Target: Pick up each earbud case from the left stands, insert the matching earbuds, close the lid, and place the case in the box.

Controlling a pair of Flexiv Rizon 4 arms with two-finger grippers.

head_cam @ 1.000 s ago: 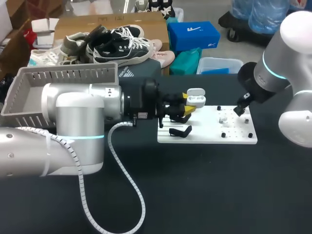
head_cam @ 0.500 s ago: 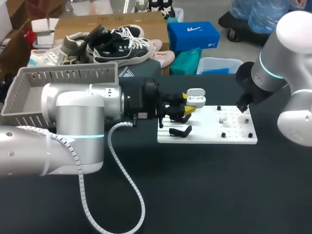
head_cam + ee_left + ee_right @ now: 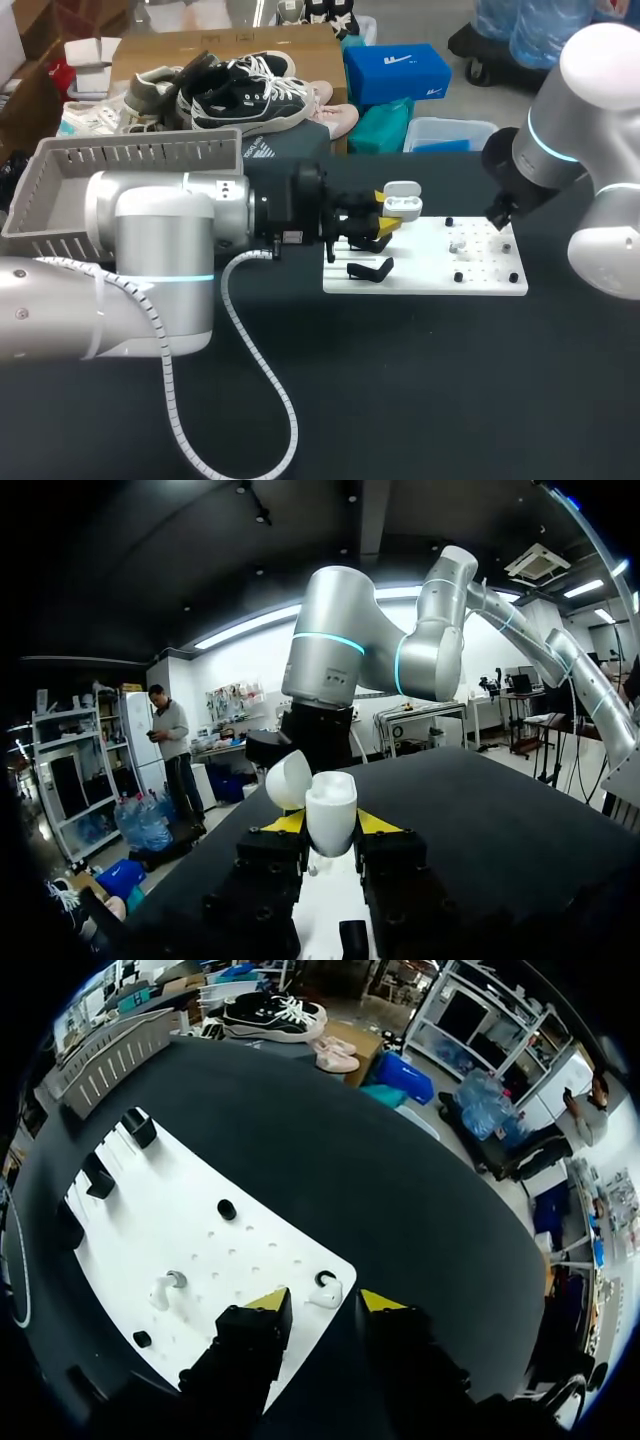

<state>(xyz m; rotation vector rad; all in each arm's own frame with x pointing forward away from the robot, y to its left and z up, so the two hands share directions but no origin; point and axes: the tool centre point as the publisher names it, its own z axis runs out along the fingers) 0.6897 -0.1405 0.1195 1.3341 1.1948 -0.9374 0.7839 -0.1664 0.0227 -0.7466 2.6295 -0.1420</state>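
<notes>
One case (image 3: 330, 805), judged light, rigid and slick, is gripped by its sides, lid open, in the left gripper (image 3: 322, 826) over the board (image 3: 430, 277), while the right gripper (image 3: 325, 1312) is closing over an earbud (image 3: 323, 1296).

Overhead rear and both wrist cameras share the board (image 3: 430, 268).

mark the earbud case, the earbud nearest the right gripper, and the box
earbud case (image 3: 330, 815): left wrist view, on its body, below the open lid.
earbud (image 3: 327, 1298): right wrist view, on its white shell.
box (image 3: 140, 153): head view, on its slatted wall.
</notes>
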